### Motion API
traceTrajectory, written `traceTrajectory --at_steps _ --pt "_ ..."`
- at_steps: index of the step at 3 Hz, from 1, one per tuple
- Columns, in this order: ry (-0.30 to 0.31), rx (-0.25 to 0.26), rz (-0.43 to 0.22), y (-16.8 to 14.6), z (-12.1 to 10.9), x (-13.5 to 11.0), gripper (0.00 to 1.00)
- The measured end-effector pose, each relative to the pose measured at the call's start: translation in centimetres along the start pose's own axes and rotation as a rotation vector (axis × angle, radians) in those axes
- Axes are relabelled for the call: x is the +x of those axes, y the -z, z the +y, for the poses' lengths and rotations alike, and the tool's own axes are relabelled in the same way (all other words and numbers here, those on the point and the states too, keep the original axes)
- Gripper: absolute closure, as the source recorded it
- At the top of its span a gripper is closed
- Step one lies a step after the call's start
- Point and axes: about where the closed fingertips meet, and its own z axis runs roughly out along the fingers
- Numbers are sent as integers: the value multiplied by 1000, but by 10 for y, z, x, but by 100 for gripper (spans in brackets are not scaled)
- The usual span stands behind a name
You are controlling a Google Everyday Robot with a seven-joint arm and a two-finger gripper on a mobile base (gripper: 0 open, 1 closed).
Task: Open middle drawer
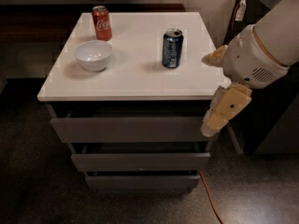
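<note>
The grey cabinet has three flat handleless fronts below a white top [135,80]. The middle drawer [140,161] is the mid-sized front, between the taller, wider top front [128,129] and the smaller bottom front [142,181]. A dark gap shows above the middle drawer's front. My gripper [216,90] hangs at the cabinet's front right corner, higher than the white top and above and to the right of the middle drawer. Its beige fingers [226,107] are spread apart and hold nothing. It touches no drawer.
On the white top stand a red cola can [101,23], a white bowl [93,55] and a dark blue can [172,48]. A dark unit [275,120] stands right of the cabinet. An orange cable [210,199] runs over the dark floor at the front right.
</note>
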Motion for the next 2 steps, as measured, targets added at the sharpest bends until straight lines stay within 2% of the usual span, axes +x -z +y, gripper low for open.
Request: traceTrajectory --at_steps 1,2 --pt "74 -51 -62 -40 16 -24 0" --pt "109 -85 -76 -64 25 -35 0"
